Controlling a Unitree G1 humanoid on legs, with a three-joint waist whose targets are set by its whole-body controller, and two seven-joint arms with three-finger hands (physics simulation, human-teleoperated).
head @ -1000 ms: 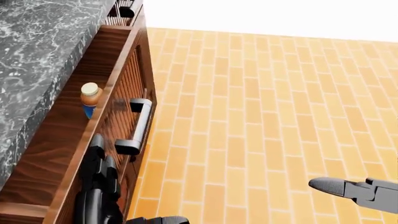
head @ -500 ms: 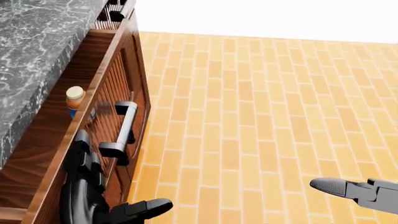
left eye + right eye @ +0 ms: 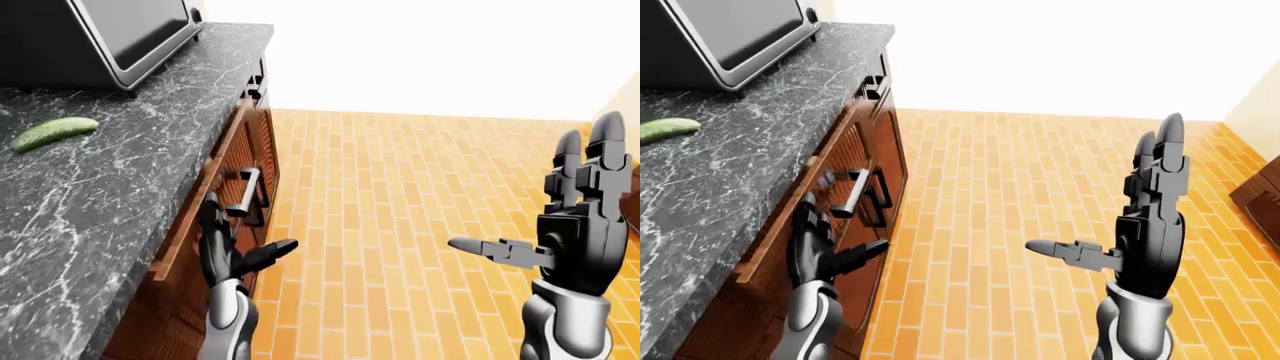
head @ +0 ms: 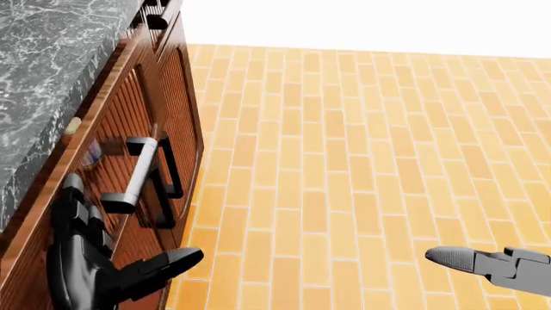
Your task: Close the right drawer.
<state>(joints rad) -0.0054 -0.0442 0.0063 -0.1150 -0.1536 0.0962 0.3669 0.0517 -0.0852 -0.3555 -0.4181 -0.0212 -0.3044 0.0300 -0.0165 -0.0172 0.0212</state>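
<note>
While the left-eye view shows the left hand (image 3: 232, 255) flat and released against the drawer (image 3: 222, 196) front just below its handle (image 3: 247, 192), the right hand (image 3: 570, 225) hangs open and idle well off to the side over the brick floor (image 3: 400, 210). In the head view the drawer has slid way in since a second ago: the bottle (image 4: 74, 126) above the hand is now nearly swallowed under the bench (image 4: 51, 64) edge. Right-eye view agrees, but there's still a clear gap left, so I'd say it's still partly open.
</note>
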